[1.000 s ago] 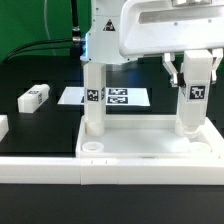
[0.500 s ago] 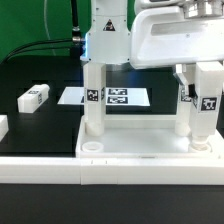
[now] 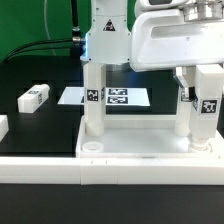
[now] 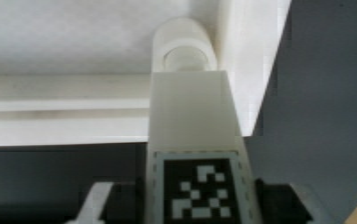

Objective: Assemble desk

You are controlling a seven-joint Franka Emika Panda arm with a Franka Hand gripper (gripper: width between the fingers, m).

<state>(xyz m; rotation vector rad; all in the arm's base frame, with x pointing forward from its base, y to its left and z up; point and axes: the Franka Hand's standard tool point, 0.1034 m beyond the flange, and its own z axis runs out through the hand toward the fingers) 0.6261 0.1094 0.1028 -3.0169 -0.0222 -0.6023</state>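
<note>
The white tray-like tabletop [image 3: 140,147] lies at the front centre. One white tagged leg [image 3: 93,105] stands upright in its back left corner. My gripper [image 3: 204,88] is shut on another tagged leg [image 3: 207,112], upright over the right corner. A third leg [image 3: 183,115] stands just beside it, partly hidden. In the wrist view the held leg [image 4: 196,120] runs out from between my fingers [image 4: 107,200], and its far end sits at the round corner socket [image 4: 185,42]. The front left socket [image 3: 93,146] is empty.
A loose tagged leg [image 3: 33,97] lies flat on the black table at the exterior view's left, and another white piece [image 3: 3,126] is at the left edge. The marker board [image 3: 125,97] lies behind the tabletop. A long white rail [image 3: 110,185] runs along the front.
Since a second ago my gripper has moved toward the exterior view's right with the leg in it. Over the last half second the gripper and leg have moved down slightly.
</note>
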